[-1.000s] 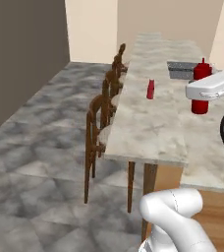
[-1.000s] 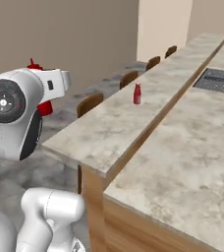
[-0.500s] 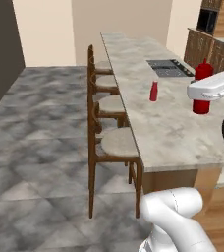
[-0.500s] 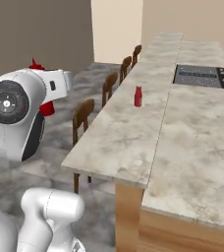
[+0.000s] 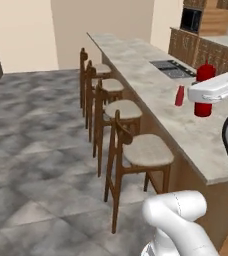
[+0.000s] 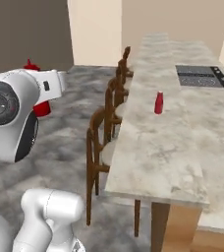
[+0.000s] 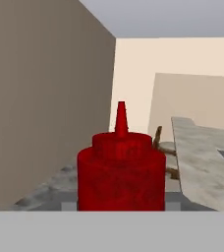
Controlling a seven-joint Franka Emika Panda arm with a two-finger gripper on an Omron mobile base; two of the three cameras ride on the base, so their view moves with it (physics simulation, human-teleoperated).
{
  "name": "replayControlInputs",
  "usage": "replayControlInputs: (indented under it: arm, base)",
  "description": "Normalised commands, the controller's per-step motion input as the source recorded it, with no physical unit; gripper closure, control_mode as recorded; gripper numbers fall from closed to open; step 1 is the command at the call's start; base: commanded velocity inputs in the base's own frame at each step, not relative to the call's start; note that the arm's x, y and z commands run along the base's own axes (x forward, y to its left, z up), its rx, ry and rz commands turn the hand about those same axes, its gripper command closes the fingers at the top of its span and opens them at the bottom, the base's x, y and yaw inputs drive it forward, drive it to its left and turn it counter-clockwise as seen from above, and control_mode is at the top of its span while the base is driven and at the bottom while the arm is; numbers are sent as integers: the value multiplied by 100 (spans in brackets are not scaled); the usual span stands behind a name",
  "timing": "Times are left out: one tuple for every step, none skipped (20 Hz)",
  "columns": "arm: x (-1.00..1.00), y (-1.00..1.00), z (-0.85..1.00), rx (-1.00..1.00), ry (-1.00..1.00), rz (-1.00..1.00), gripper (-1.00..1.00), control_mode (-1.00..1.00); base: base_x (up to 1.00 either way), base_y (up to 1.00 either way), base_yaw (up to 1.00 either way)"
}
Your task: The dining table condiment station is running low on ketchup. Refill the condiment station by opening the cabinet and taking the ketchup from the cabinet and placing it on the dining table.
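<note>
My gripper (image 5: 205, 94) is shut on the ketchup (image 5: 203, 102), a red squeeze bottle held upright in the air at the right of the left base view. In the hand view the ketchup (image 7: 121, 170) stands close at the bottom centre, nozzle up. In the right base view the ketchup (image 6: 39, 108) peeks out behind my white arm at the left. The dining table (image 5: 136, 56) is the long beige stone island; its top (image 6: 182, 142) runs away from me. The held bottle hangs near the table's near end, level with its top. The cabinet is at the top right of the left base view.
A smaller red bottle (image 5: 179, 95) stands on the table top, also the red bottle (image 6: 158, 103). A black cooktop (image 6: 202, 77) is set in the far part. Several wooden stools (image 5: 136, 150) line the table's floor side. Grey floor (image 5: 36, 150) lies open to the left.
The whole picture has swung as the base turns: table and stools now run further to the right and nearer. The hand and the ketchup keep their place in the views.
</note>
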Motion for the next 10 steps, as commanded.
replayControlInputs:
  arm:
    - [0,0,0,0,0,0,100,100]
    - [0,0,0,0,0,0,100,100]
    - [0,0,0,0,0,0,100,100]
    - [0,0,0,0,0,0,100,100]
    - [0,0,0,0,0,0,100,100]
    - [0,0,0,0,0,0,100,100]
    - [0,0,0,0,0,0,100,100]
    - [0,0,0,0,0,0,100,100]
    - [0,0,0,0,0,0,100,100]
    - [0,0,0,0,0,0,100,100]
  base:
    - [94,48,-41]
    - [96,68,-42]
    - [84,56,-42]
    - [81,32,-42]
    - [76,22,-47]
    - [82,29,-51]
    - [82,29,-53]
    - [76,28,-53]
    - [69,15,-56]
    - [67,16,-59]
